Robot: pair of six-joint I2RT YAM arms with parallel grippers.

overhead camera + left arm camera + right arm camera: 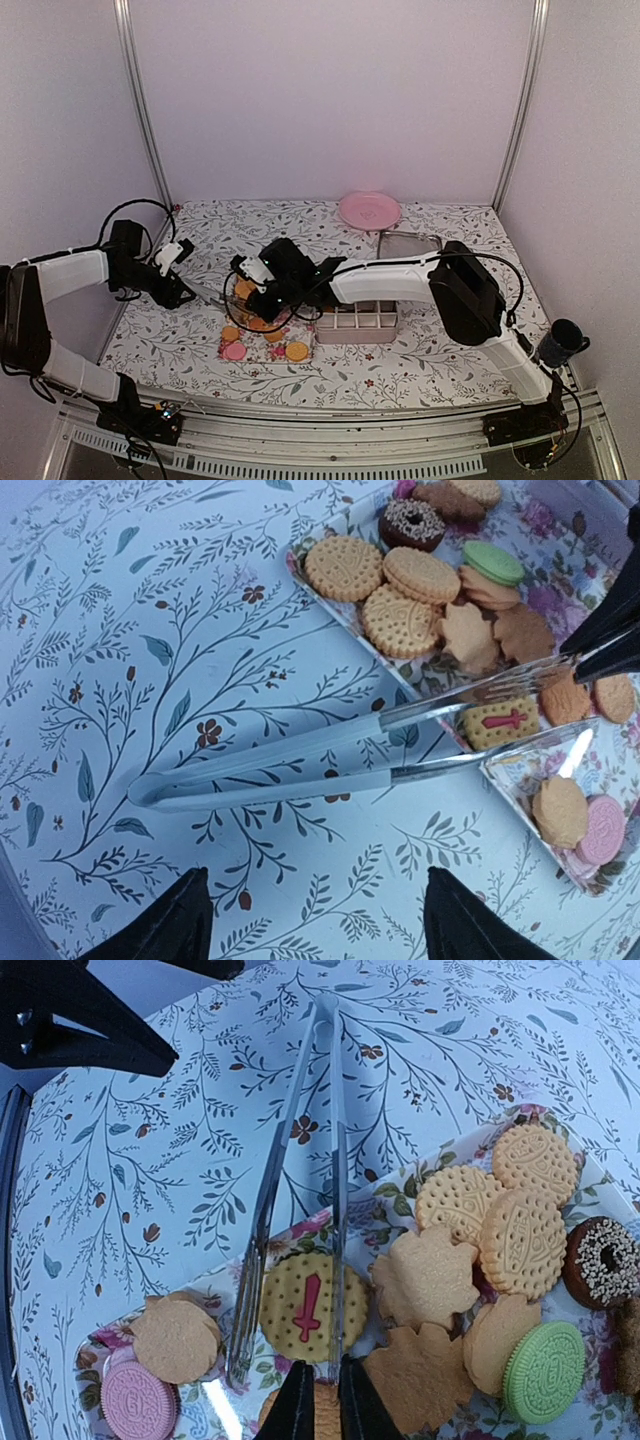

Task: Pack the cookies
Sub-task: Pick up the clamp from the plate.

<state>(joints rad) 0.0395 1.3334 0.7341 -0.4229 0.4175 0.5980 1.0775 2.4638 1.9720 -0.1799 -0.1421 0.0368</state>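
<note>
The cookies (470, 1260) lie in a floral tray (265, 345): mostly golden, with a pink one (138, 1400), a green one (544, 1372) and a dark doughnut (602, 1260). Metal tongs (300, 1110) rest with their tips over a yellow cookie with a red sword (305, 1305), handle end out on the table. My right gripper (322, 1375) is slightly open at the tip of one tong arm, right above that cookie. My left gripper (318, 880) stands open over the bare table just short of the tongs' bend (150, 792), nothing between its fingers.
A white divided box (358, 320) stands right of the tray. A pink plate (369, 210) sits at the back, and a metal tray (410, 243) lies near it. A dark cup (560, 343) stands at the right edge. Walls enclose the table.
</note>
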